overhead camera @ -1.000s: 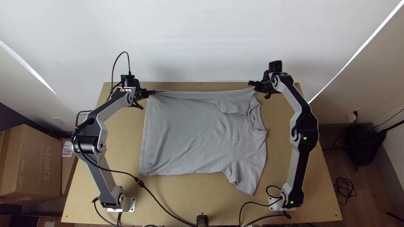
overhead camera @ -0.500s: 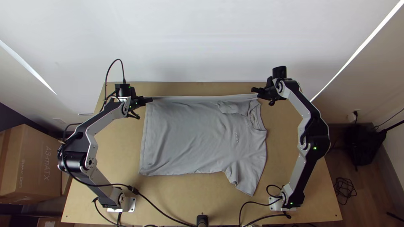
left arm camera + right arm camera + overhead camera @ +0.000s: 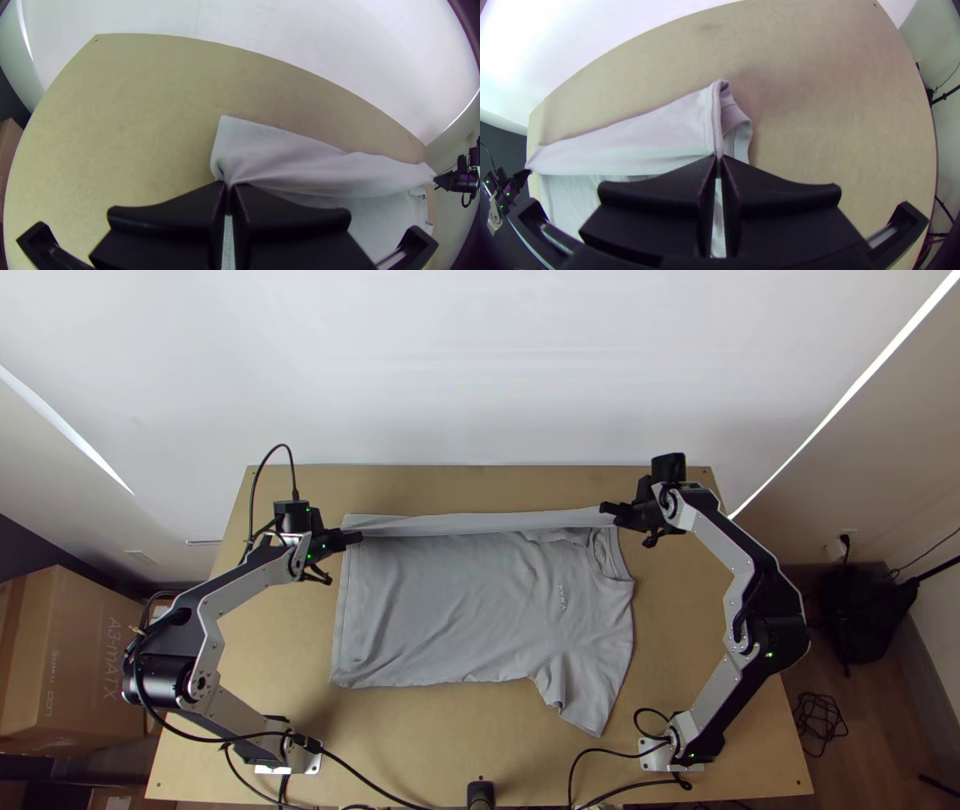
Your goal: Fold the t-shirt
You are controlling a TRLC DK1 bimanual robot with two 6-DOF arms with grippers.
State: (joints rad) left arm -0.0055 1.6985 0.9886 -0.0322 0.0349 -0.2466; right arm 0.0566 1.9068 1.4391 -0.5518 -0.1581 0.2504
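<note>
T-shirt [image 3: 450, 600] pinched in left tool [image 3: 356, 537] and right tool [image 3: 608, 510]; cables [image 3: 601, 751] near both bases [image 3: 313, 757].

i can see the left gripper [image 3: 356, 537] pinching the pale grey t-shirt [image 3: 305, 170] between its black fingers [image 3: 170, 220], a corner jutting past the tips. the cloth stretches in a loose fold to the right gripper [image 3: 609, 510], with more shirt and bare wooden table [image 3: 125, 120] beside it.

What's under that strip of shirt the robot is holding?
The grey t-shirt comes out from under the strip, and a crumpled bit pokes out too. Whatever lies right beneath is covered, so I can't tell.
</note>
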